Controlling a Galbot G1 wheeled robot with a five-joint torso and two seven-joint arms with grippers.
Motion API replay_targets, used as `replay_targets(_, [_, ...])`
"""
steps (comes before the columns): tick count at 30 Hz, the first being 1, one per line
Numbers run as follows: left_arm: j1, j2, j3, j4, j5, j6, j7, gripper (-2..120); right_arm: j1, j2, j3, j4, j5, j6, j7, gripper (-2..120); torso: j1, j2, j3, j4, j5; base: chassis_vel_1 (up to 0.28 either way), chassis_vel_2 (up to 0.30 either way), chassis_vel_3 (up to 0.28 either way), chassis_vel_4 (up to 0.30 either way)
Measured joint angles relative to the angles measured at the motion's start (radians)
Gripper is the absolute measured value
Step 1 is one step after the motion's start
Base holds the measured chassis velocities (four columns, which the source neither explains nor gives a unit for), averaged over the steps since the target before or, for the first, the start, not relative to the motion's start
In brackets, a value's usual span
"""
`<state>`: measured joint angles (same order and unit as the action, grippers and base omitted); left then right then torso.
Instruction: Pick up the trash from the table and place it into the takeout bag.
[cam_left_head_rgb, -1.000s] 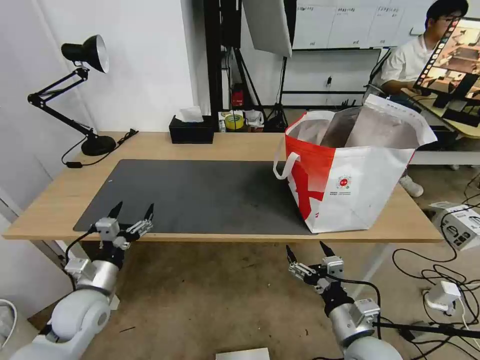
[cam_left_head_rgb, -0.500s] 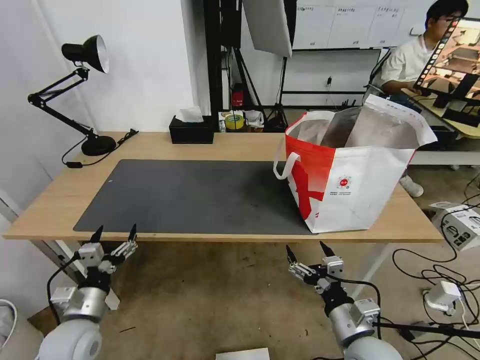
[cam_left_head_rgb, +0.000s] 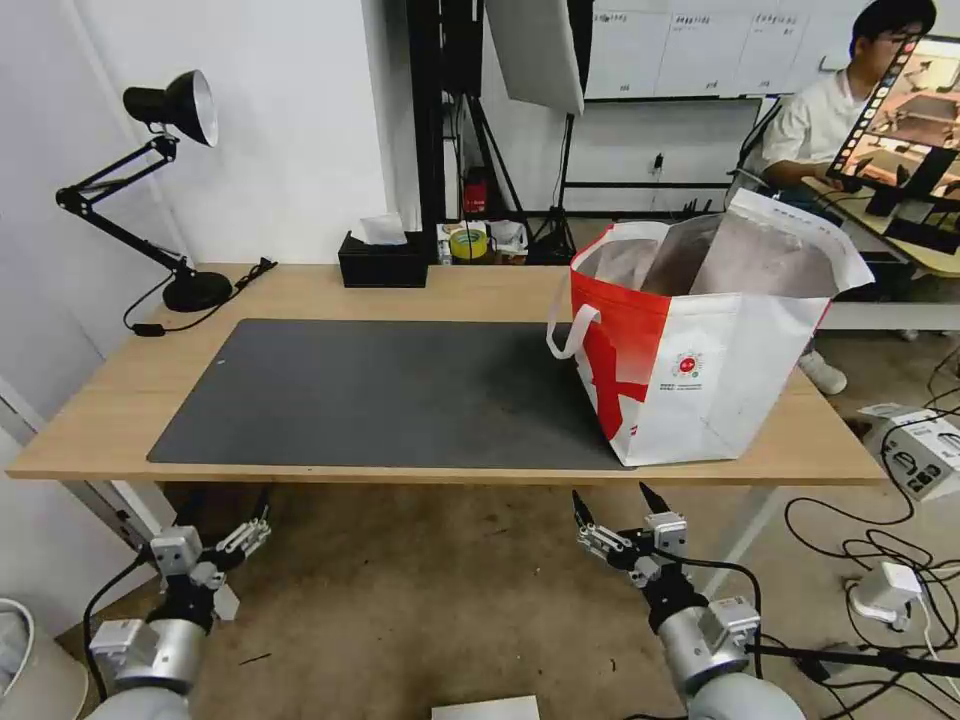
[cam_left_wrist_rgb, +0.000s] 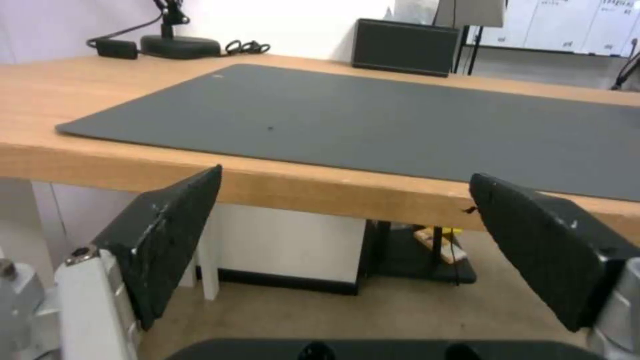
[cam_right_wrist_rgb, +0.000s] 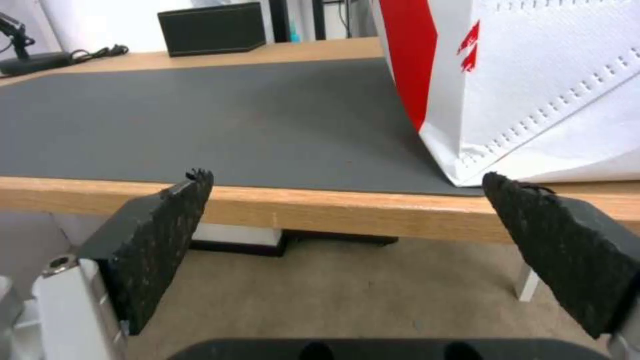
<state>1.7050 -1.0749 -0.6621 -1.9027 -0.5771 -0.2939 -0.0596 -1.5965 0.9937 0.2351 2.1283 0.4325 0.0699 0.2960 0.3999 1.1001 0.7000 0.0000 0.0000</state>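
The left gripper (cam_left_head_rgb: 225, 505) hangs below the table's (cam_left_head_rgb: 100, 410) front edge, jaws spread and empty, its tips dark against the shadow there. The grey mat (cam_left_head_rgb: 400, 390) lies bare. The right gripper (cam_left_head_rgb: 612, 502) hangs likewise released. The takeout bag (cam_left_head_rgb: 700, 350) stands on the table's right end; its foil-lined inside is mostly hidden, contents indiscernible.
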Motion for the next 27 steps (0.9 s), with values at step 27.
replay_targets(27, [-0.007,0.001,-0.003,0.003,-0.008,-0.012,0.017,100,0.000,0.000,0.000,0.000,0.000,0.000,0.000,100,0.000,0.000,0.000,-0.0001,0.0000,0.000,0.000,0.000,0.000])
